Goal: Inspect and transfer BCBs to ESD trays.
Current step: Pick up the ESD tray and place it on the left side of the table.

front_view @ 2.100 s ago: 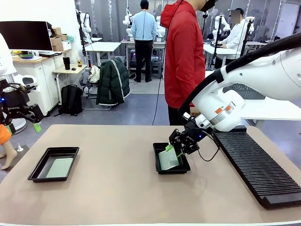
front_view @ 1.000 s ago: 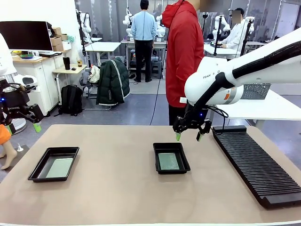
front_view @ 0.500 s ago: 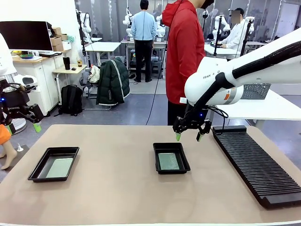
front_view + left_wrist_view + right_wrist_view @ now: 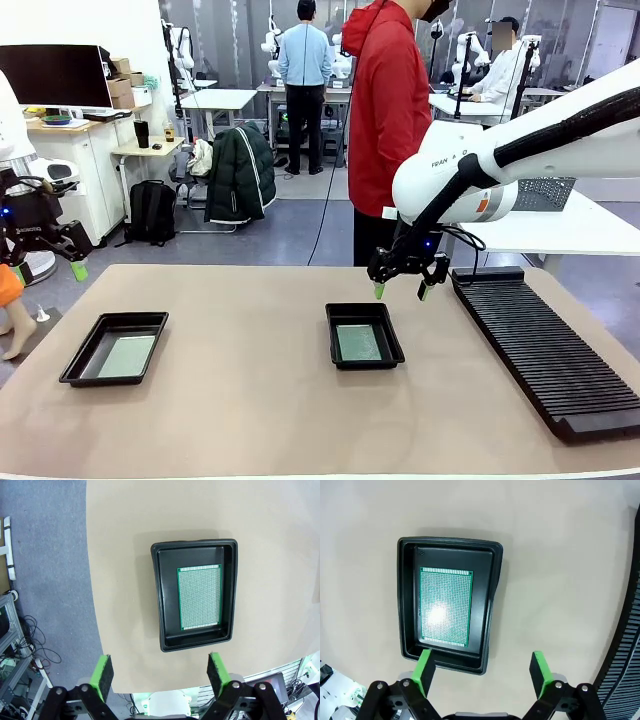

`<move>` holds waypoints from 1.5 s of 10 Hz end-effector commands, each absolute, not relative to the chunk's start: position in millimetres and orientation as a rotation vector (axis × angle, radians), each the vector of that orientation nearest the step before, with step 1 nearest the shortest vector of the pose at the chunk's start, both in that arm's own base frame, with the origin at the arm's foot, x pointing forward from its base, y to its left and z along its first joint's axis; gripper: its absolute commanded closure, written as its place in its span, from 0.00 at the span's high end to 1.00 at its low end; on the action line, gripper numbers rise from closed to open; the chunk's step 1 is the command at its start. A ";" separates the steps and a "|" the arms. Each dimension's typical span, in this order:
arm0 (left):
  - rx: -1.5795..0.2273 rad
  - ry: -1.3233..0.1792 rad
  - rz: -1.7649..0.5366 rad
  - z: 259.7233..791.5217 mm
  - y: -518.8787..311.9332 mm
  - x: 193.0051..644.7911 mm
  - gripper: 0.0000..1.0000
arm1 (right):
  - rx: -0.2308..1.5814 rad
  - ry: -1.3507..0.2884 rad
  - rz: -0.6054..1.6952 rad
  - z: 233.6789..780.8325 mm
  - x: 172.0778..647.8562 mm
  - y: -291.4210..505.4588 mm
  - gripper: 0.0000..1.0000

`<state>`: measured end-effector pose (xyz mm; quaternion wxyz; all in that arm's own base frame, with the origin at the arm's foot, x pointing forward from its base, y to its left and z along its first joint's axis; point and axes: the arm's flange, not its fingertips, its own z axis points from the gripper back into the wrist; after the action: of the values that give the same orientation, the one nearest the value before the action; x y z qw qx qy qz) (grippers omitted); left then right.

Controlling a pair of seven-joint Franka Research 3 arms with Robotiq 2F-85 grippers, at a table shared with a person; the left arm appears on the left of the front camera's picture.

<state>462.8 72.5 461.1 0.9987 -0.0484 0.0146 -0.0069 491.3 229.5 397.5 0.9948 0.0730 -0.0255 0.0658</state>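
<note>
Two black ESD trays lie on the tan table. The left tray (image 4: pixel 114 348) (image 4: pixel 195 594) holds one flat BCB (image 4: pixel 127 356) (image 4: pixel 200 597). The middle tray (image 4: pixel 364 335) (image 4: pixel 447 602) holds another BCB (image 4: pixel 358 343) (image 4: pixel 445 605) lying flat on its floor. My right gripper (image 4: pixel 400 290) (image 4: pixel 481 672) hangs open and empty above the far right corner of the middle tray. My left gripper (image 4: pixel 48 270) (image 4: pixel 159 672) is open and empty, raised off the table's left edge, looking down on the left tray.
A long black ribbed rack (image 4: pixel 545 350) (image 4: pixel 625 645) runs along the table's right side. A person in a red hoodie (image 4: pixel 390 110) stands at the far edge behind the middle tray. Bare tabletop (image 4: pixel 240 380) lies between the trays.
Two seconds ago my right gripper was low at the middle tray with the board tilted in it. Now the board lies flat and the gripper is raised; nothing moved in the last second.
</note>
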 end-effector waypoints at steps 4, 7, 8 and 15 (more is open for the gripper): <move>-0.100 0.021 -0.019 458.8 73.8 462.9 1.00 | 0.156 -0.064 0.128 393.8 490.3 229.1 1.00; -0.100 0.021 -0.019 458.8 73.8 462.9 1.00 | 0.156 -0.064 0.128 393.8 490.3 229.1 1.00; -0.097 0.029 -0.014 461.1 72.5 462.8 1.00 | 0.146 -0.051 0.132 397.5 491.3 229.5 1.00; -0.056 0.007 0.044 531.0 -48.9 491.5 1.00 | 0.460 0.004 0.017 425.9 475.5 121.4 1.00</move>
<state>484.8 -41.5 526.1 0.9995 -0.0295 -0.0008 0.0080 481.5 133.2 429.1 0.9807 0.1953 -0.0067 0.0103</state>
